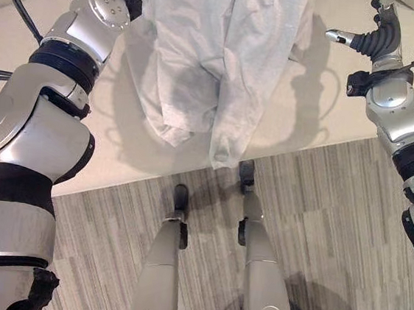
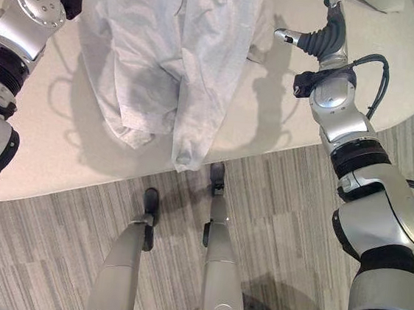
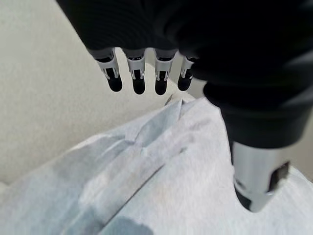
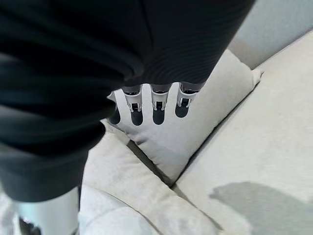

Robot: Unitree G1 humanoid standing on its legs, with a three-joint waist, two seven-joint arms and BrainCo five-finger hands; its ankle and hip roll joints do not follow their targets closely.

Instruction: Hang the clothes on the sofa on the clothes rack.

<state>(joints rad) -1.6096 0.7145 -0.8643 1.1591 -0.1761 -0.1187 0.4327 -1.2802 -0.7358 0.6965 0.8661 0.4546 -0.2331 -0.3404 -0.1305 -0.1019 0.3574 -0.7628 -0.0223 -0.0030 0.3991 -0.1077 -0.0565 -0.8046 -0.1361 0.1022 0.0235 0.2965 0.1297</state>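
While the striped floor (image 1: pixel 334 213) fills the lower frame, your pale garment (image 1: pixel 202 58) hangs crumpled over the sofa (image 1: pixel 307 114) edge at upper centre. Your left hand (image 3: pixel 142 68) hovers over it, fingers straight and released; your right hand (image 4: pixel 151 103), also released, hovers near a cushion (image 4: pixel 195 127).

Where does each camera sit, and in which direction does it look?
Left eye view: on the head, looking down at the sofa edge, the pale shirt and the striped floor; both arms show.
Right eye view: beside it, same scene, the right hand raised over the seat.
Left wrist view: on the left wrist, looking along the left hand at the shirt just beyond its straight fingers.
Right wrist view: on the right wrist, facing a cushion.
Shared: both eye views and the left wrist view show the shirt.
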